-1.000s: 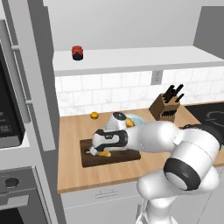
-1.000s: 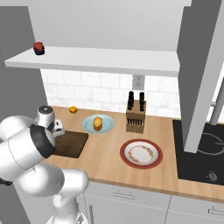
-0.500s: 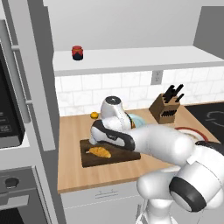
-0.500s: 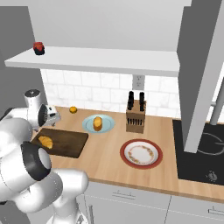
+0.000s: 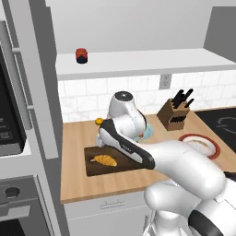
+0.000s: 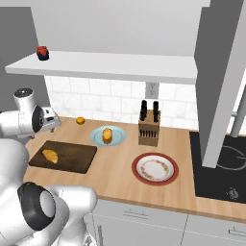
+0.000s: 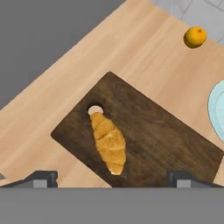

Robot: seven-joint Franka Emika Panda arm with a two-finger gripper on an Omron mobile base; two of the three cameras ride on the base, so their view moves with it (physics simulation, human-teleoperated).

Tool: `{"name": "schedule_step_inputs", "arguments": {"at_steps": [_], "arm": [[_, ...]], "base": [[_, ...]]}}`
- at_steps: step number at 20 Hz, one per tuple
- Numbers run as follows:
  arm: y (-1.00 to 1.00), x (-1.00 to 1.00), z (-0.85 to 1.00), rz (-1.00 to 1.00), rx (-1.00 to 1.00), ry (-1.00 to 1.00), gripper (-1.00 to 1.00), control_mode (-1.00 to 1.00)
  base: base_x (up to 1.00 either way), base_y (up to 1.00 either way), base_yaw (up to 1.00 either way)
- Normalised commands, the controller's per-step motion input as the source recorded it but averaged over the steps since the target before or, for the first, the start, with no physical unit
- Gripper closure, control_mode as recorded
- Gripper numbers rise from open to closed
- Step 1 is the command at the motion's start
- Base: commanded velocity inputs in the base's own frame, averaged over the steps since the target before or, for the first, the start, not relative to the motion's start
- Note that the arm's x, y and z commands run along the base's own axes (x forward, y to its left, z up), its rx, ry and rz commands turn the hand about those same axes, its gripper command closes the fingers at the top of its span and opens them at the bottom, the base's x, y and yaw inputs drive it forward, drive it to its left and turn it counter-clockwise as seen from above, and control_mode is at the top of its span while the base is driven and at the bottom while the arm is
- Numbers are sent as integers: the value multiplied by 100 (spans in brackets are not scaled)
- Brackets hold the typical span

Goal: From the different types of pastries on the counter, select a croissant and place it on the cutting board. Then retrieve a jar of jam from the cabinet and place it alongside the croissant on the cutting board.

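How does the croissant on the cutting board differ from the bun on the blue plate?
The croissant is long and tapers to a point; the bun is plump and oval. The croissant lies straight on the dark cutting board; the bun sits on a pale blue plate further along the counter. Both are golden-brown pastries.

The croissant (image 7: 109, 143) takes one end of the cutting board (image 7: 166, 135), so the other half is free. The jar of jam (image 5: 82, 55) stands alone on the open shelf (image 5: 138, 62), with free room all around it.
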Motion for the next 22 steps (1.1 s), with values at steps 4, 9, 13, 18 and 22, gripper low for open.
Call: {"name": "schedule_step_inputs", "arguments": {"at_steps": [4,9,13,18,22], "arm": [[-64,-36,83,0,17,-5,-100,-100],[-29,-2,31,-2,7,-21,-100,-100],[-4,0,50,-2,2,-4,-100,-100],[-37,0,100,-14,23,-6,-100,-100],[-59,0,100,-10,33,-16,-100,-100]], "base": [[0,0,0],[0,0,0],[0,0,0],[0,0,0],[0,0,0]]}}
